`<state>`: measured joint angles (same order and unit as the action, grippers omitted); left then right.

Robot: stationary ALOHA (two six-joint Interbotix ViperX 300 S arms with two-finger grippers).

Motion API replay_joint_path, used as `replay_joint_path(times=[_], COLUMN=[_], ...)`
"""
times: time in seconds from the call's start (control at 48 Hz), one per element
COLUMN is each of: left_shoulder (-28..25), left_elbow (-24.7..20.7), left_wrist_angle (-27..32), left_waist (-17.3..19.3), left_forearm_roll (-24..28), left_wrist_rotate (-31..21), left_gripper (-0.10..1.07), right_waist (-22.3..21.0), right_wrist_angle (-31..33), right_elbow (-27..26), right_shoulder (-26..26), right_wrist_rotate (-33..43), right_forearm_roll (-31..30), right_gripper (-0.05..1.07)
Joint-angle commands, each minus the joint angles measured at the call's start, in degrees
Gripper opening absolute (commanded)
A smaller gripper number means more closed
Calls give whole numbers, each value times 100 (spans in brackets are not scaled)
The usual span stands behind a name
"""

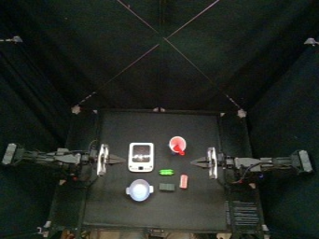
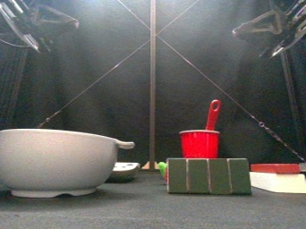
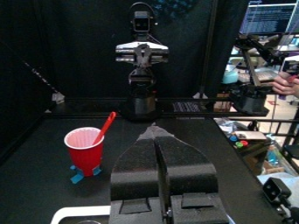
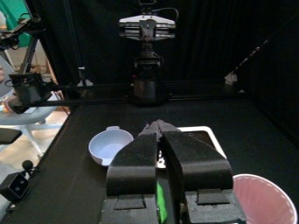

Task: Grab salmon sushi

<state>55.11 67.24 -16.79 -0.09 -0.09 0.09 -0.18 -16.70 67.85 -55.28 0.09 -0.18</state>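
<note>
Salmon sushi (image 1: 184,180) lies low on the surface (image 1: 118,126) in the top view, a tiny orange-red oblong just right of the picture's middle, with nothing touching it.

Going left to right in that view: the left gripper (image 1: 103,160) rests at the surface's left edge, its fingers (image 3: 140,166) pressed together and empty. Just right of it lies a white rectangular device (image 1: 142,155), and below that a pale bowl (image 1: 140,191). Next comes a small bright green piece (image 1: 163,172) with a dark green block (image 1: 167,186) under it, then the sushi, and above it the red cup (image 1: 180,145). At the right edge sits the right gripper (image 1: 211,161), its fingers (image 4: 198,162) also narrow and holding nothing.

The grab has not begun. The right arm looks the better choice, since the sushi lies nearer its side. It would need to part its fingers first, come in above the piece and line them across its short side, then descend straight. The piece is small, so a low, centred closing matters; a skewed approach could nudge it toward the dark green block close by.
</note>
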Motion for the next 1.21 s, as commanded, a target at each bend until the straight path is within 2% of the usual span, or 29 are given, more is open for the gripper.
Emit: replay_joint_path(times=[0.0,0.083,0.271,0.354,0.521,0.646,0.75,0.938,1.188], left_shoulder=[-70,-70,-105,-149,-220,-237,-237,-237,-237], left_elbow=[0,-9,9,26,18,18,26,26,35], left_wrist_angle=[-176,-193,-246,-246,-246,-246,-246,-246,-211], left_waist=[-70,-167,-316,-360,-369,-360,-369,-360,-360], left_forearm_roll=[0,62,114,114,105,105,97,105,35], left_wrist_rotate=[26,26,18,18,18,9,9,-9,-9], left_gripper=[-5,-5,-3,-3,-3,-3,-3,-3,-3], right_waist=[0,-18,0,44,176,193,237,246,237], right_wrist_angle=[-35,-35,9,167,747,1521,2329,3876,5115], right_elbow=[-114,-167,-457,-624,-940,-1257,-1494,-1907,-2171], right_shoulder=[123,220,747,1055,1582,1916,2092,2180,2180], right_wrist_rotate=[35,158,967,1459,2285,2971,3366,3797,4720], right_forearm_roll=[44,123,923,1292,1644,1969,1986,1749,1292], right_gripper=[3,2,2,2,3,3,3,3,3])
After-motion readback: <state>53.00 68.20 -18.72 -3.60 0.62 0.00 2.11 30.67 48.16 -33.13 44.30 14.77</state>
